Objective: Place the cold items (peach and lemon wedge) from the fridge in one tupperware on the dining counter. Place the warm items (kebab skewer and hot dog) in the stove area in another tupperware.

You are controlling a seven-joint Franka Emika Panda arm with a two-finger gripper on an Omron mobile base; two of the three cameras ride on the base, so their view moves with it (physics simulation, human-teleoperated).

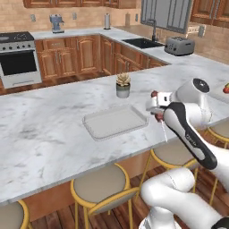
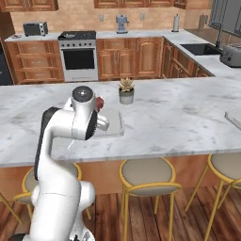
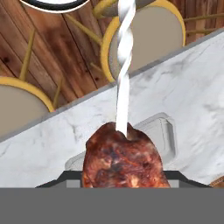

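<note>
Browned kebab skewer (image 3: 122,162) | in end effector (image 1: 157,107) | above tupperware (image 1: 115,121)

Domestic kitchen. Beyond the gripper (image 1: 157,108), a marble dining counter (image 1: 44,134) with stools (image 1: 100,185); farther off, wooden cabinets (image 1: 76,56), a stove (image 1: 17,56), sink (image 1: 142,43), toaster (image 1: 179,45) and coffee machine (image 1: 56,23).

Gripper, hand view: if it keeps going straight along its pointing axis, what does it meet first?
Probably the tupperware on the dining counter. The gripper holds the kebab skewer, whose meat blocks the centre line; the container's pale rim shows just beyond it. Depth is unclear, so it could meet bare marble beside the rim instead.
</note>
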